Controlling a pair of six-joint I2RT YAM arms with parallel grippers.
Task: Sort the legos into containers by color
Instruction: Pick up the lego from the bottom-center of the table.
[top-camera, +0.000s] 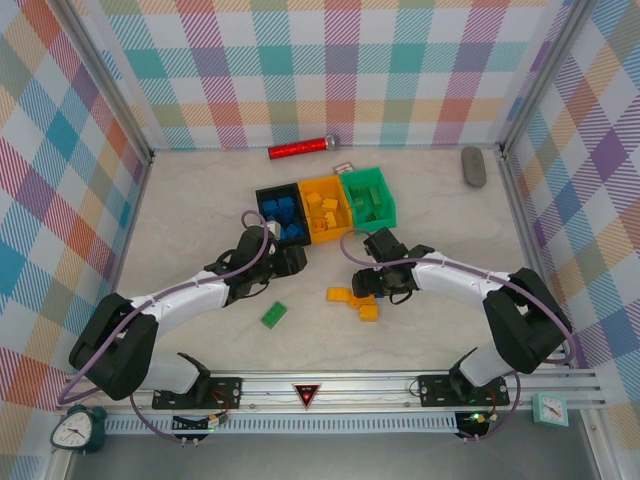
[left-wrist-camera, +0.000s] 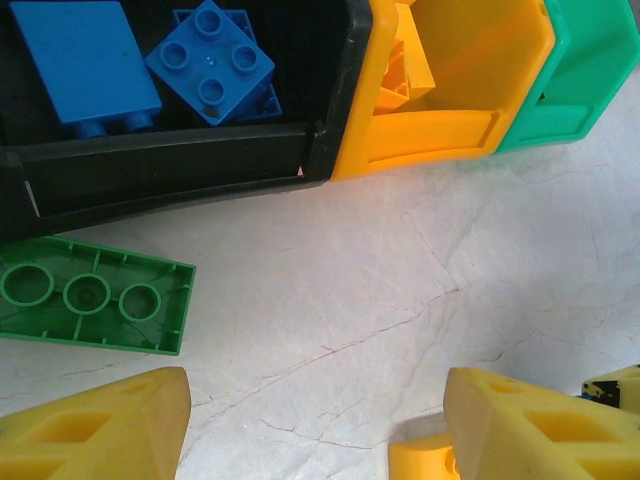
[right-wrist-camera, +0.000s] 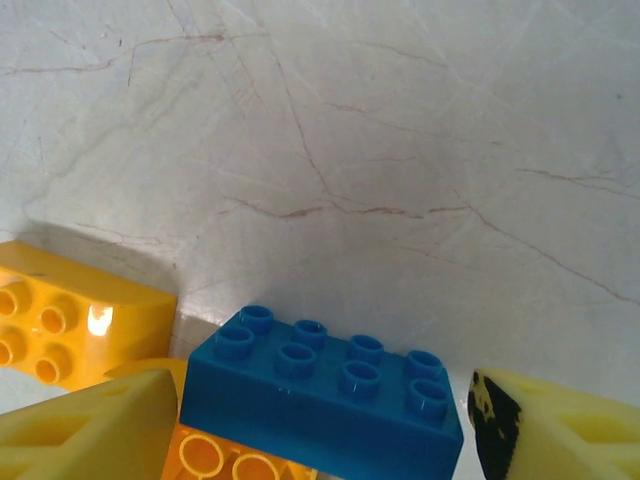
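The left arm (top-camera: 180, 297) and the right arm (top-camera: 460, 277) are each built of white tubular links between bulky black joint housings, trailed by a looping purple-grey cable (top-camera: 265, 240) and bolted down on a black base plate (top-camera: 205, 388). The left gripper (left-wrist-camera: 315, 400) has yellow, wedge-shaped plastic fingers (left-wrist-camera: 110, 425) with hollow moulded recesses. The right gripper (right-wrist-camera: 320, 420) has the same yellow fingers, one tip carrying a speckled black patch (right-wrist-camera: 492, 420).
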